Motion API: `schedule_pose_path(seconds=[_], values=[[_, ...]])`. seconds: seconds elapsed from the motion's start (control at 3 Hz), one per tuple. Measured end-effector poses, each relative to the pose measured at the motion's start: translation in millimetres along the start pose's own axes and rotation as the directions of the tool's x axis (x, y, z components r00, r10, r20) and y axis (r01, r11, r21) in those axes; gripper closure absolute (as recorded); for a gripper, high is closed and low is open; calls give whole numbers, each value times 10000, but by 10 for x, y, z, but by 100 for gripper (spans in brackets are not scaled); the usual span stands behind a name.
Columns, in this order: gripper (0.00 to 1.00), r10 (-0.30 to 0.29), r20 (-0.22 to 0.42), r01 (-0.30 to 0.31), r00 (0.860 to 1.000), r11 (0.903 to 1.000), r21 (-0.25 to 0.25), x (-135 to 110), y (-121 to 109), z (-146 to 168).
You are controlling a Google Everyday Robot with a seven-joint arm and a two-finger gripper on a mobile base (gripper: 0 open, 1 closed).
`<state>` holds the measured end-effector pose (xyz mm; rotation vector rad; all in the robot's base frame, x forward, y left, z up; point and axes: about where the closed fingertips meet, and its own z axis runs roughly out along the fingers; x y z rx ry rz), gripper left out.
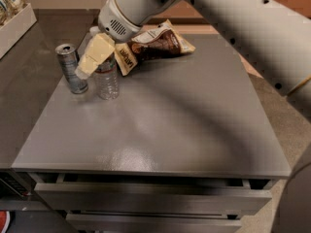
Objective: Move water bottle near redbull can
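The water bottle (108, 81) stands upright on the grey table top (160, 125) at the back left; it is clear and ribbed, and its label band and white cap are partly covered. The redbull can (71, 68) stands just left of it, a small gap apart, with its silver top showing. My gripper (95, 62) reaches down from the white arm and is open around the bottle's upper part. One cream finger (92, 57) lies across the bottle's left side, between bottle and can. The other finger is hidden behind the bottle.
A brown snack bag (158, 45) lies just behind and right of the bottle. A white bin (14, 28) with packets stands at the far left on the neighbouring counter. Drawers (146, 198) sit under the table's front edge.
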<state>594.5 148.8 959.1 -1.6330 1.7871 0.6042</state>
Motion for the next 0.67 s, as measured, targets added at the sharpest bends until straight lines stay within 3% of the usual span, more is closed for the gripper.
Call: schedule_pose_path(seconds=[0.33,0.67], values=[[0,145,421,-157,9990,9994,295,62,-33,-108],[0,144,421,-157,9990,9994,294,62,-33,-107]])
